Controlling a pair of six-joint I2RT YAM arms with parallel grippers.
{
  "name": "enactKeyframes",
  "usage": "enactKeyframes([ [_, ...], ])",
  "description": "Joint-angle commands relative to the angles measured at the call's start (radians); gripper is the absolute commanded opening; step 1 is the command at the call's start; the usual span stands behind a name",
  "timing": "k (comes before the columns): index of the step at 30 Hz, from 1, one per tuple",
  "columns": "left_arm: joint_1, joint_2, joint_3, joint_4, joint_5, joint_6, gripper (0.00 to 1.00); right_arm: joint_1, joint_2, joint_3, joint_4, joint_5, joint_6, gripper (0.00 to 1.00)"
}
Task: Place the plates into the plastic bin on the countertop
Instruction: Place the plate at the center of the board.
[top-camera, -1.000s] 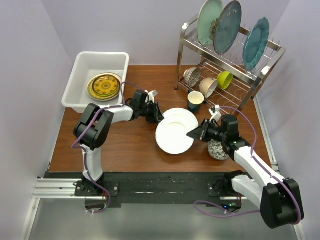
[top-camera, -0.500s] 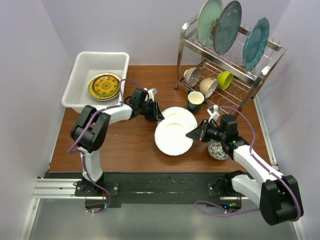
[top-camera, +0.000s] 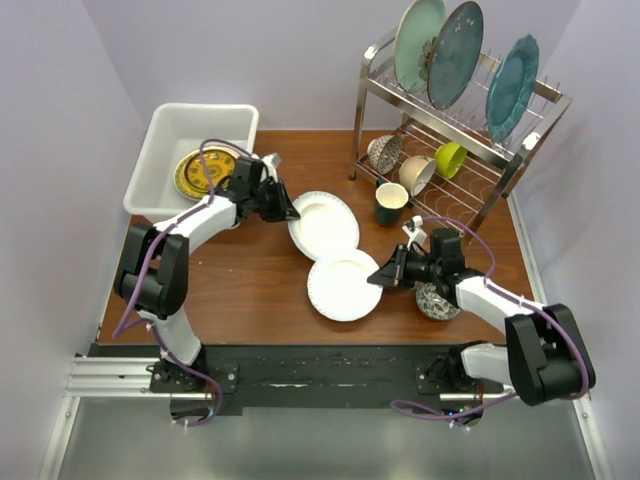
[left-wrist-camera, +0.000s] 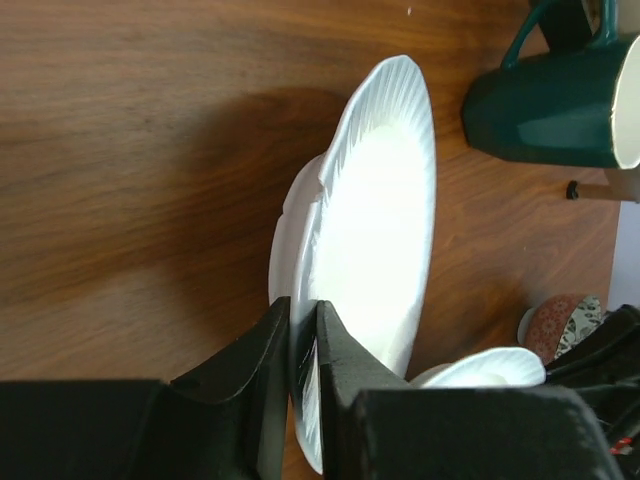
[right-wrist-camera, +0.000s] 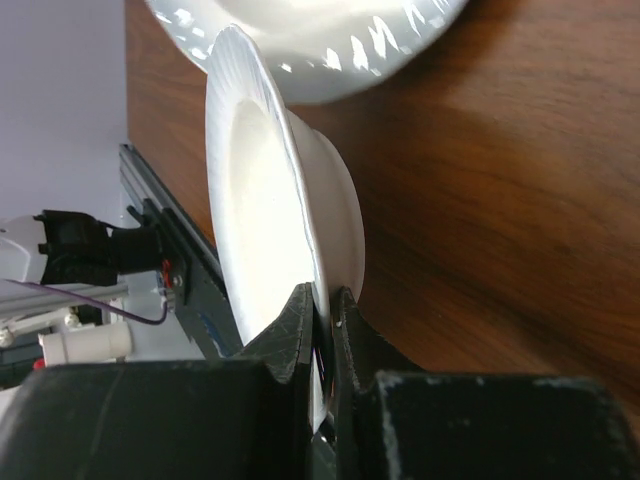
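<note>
Two cream plates show. My left gripper (top-camera: 287, 212) is shut on the rim of the upper cream plate (top-camera: 324, 224), held above the countertop (top-camera: 240, 280); it also shows in the left wrist view (left-wrist-camera: 380, 220). My right gripper (top-camera: 380, 277) is shut on the rim of the lower cream plate (top-camera: 343, 285), seen in the right wrist view (right-wrist-camera: 265, 220). The white plastic bin (top-camera: 165, 135) stands at the back left with a yellow patterned plate (top-camera: 203, 172) inside, partly hidden by my left arm.
A steel wire rack (top-camera: 480, 140) at the back right holds teal and blue-grey plates (top-camera: 455, 50), bowls and a lime green dish (top-camera: 449, 158). A dark green mug (top-camera: 391, 203) stands before it. A patterned bowl (top-camera: 436, 299) sits under my right arm.
The two plates have come apart. My left gripper has carried the upper plate back and left, towards the bin. My right gripper has drawn the lower plate slightly nearer.
</note>
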Motion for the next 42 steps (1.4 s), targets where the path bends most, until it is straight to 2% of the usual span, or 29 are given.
enactKeyframes([
  [1,0.062,-0.107,0.037,0.000,-0.007,0.040,0.00,-0.001,0.047,0.051,0.062,-0.053,-0.032,0.00],
  [8,0.116,-0.158,0.112,-0.055,0.034,0.040,0.00,0.001,0.138,0.096,-0.010,0.000,-0.064,0.00],
  [16,0.159,-0.210,0.203,-0.122,0.063,0.040,0.00,-0.001,0.162,0.145,-0.145,0.086,-0.161,0.00],
  [18,0.167,-0.212,0.238,-0.155,0.069,0.044,0.00,-0.001,0.179,0.151,-0.173,0.092,-0.167,0.13],
  [21,0.184,-0.215,0.272,-0.191,0.077,0.052,0.00,0.001,0.202,0.160,-0.174,0.094,-0.164,0.27],
  [30,0.286,-0.253,0.347,-0.245,0.132,0.058,0.00,-0.001,0.211,0.182,-0.236,0.141,-0.176,0.54],
  [36,0.404,-0.291,0.352,-0.233,0.195,0.043,0.00,0.001,0.198,0.180,-0.256,0.152,-0.181,0.67],
  [42,0.515,-0.311,0.350,-0.224,0.227,0.032,0.00,0.001,0.187,0.179,-0.262,0.158,-0.186,0.71],
])
